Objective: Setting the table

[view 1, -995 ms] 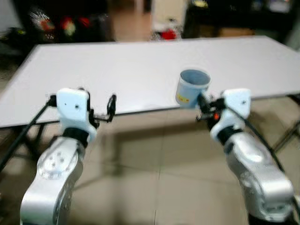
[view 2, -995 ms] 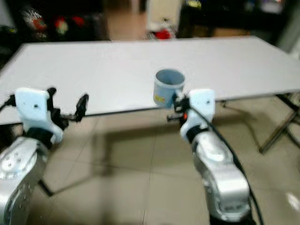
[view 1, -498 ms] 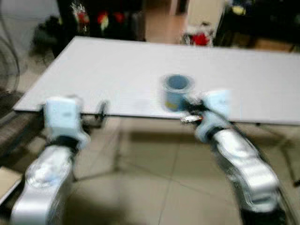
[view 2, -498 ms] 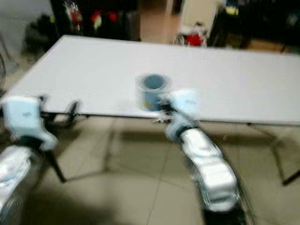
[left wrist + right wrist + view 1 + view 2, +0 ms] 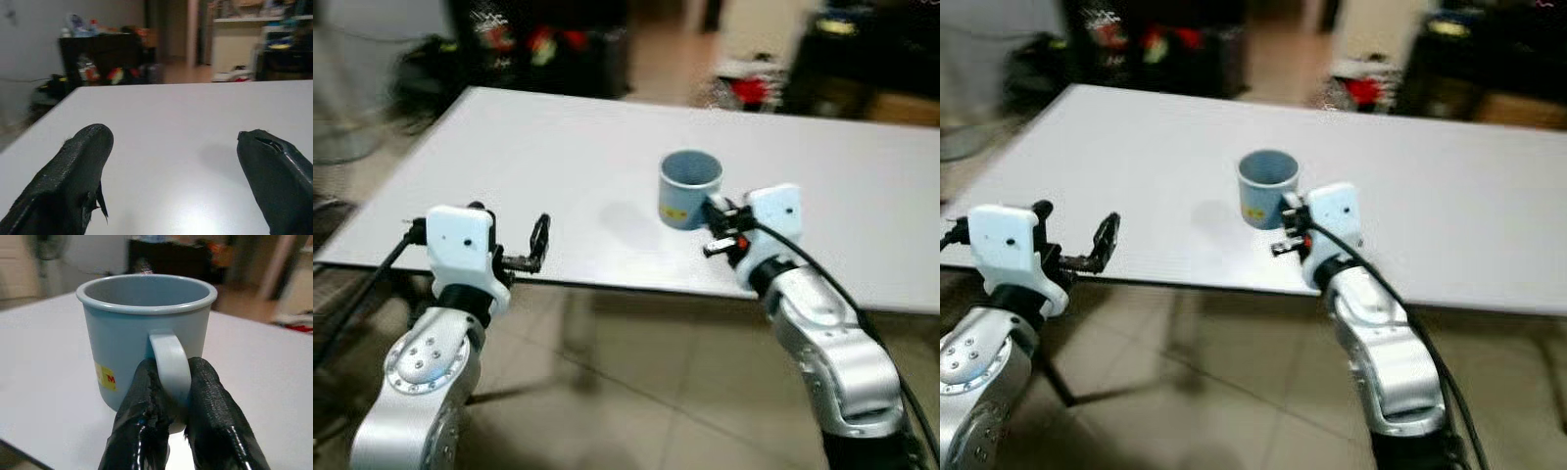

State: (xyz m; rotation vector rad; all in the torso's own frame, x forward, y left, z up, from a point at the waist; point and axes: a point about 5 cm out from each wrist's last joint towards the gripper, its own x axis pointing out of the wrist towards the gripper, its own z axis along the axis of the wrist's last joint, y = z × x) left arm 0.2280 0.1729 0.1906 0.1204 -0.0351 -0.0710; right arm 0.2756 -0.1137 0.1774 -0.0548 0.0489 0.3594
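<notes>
Light blue mug held over the white table

The left gripper (image 5: 536, 245) hung wide apart at the table (image 5: 558, 157) near edge; the right gripper (image 5: 168, 396) pinched the handle of the upright light blue mug (image 5: 142, 333), whose yellow sticker (image 5: 106, 376) bore a red "M"

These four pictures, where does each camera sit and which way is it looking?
Left eye view: on the head, looking down at the white table, both silver arms, and the blue mug in the right gripper.
Right eye view: the head's other eye, same scene.
Left wrist view: along the open left gripper, over the table.
Right wrist view: along the fingers pinching the mug's handle.
Shared: all show the table.
</notes>
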